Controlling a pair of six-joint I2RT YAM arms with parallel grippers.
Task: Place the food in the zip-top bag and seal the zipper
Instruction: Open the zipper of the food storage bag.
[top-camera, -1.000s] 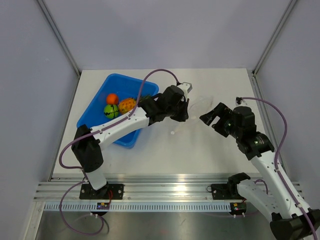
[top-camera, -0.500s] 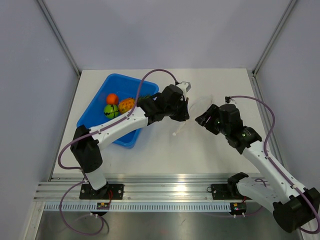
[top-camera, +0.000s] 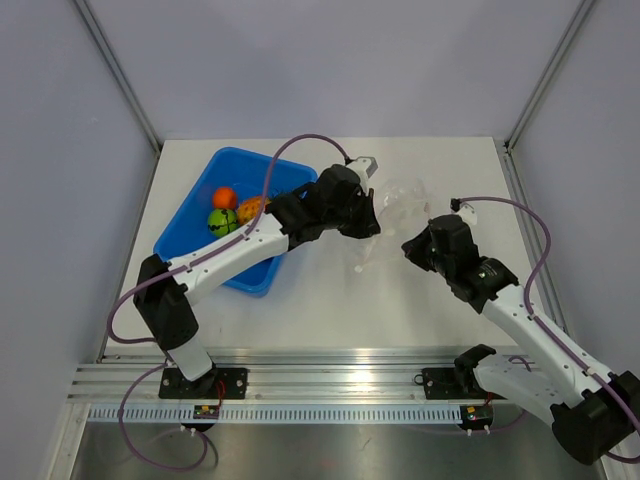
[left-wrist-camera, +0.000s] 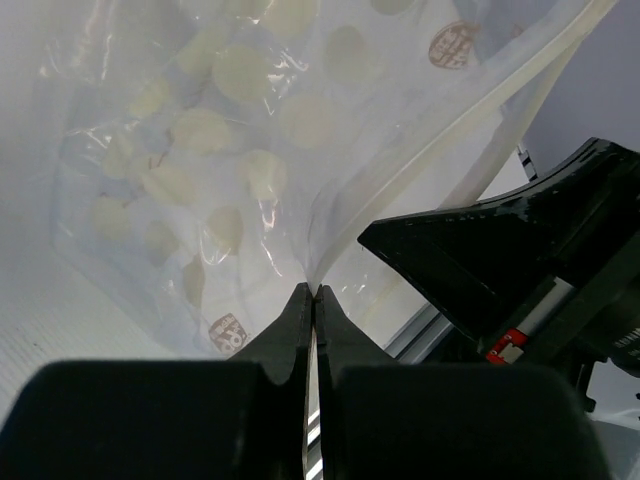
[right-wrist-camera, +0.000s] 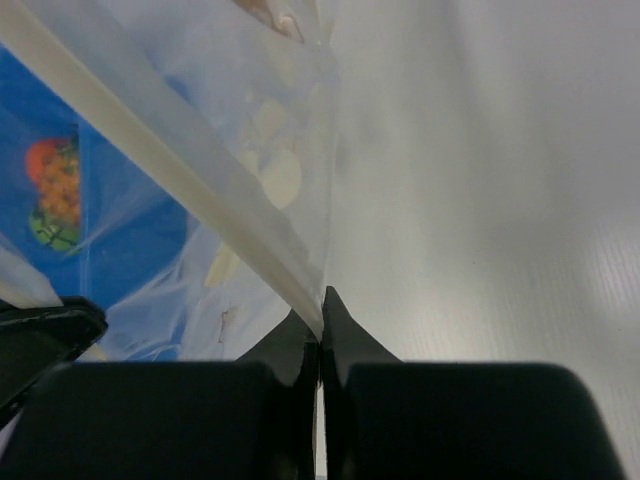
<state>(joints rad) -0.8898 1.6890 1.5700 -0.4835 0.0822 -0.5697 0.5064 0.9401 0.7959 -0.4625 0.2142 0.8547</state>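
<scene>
Stretching between the two arms in the overhead view, the zip-top bag (top-camera: 398, 200) sits over the middle of the white desk (top-camera: 330, 300), clear and crinkled. The left pincer (top-camera: 366, 218) meets it from the left and the right pincer (top-camera: 414, 243) from the near right. To the left, on the desk, lies the blue tray (top-camera: 195, 225). It holds an orange ball (top-camera: 225, 197), a green ball (top-camera: 222, 221) just nearer, and a pineapple (top-camera: 250, 208) half hidden under the left arm. None of the food is in the bag.

In the left wrist view, the left pincer (left-wrist-camera: 313, 292) has its fingers pressed together with only a thin edge of plastic between them. The dotted film of the bag (left-wrist-camera: 220, 150) spreads up and to the left. The zipper (left-wrist-camera: 470, 125) runs as a pale strip up to the top right corner. The black right pincer (left-wrist-camera: 480, 245) sits just beside it on the right.

In the right wrist view, the right pincer (right-wrist-camera: 320, 302) is likewise clamped tight on the bag's edge, right at the end of the zipper (right-wrist-camera: 160, 165). That strip slants away to the upper left. Through the clear film the blue tray (right-wrist-camera: 140, 245) shows, with the pineapple (right-wrist-camera: 55, 175) and green ball (right-wrist-camera: 45, 228) blurred inside it.
</scene>
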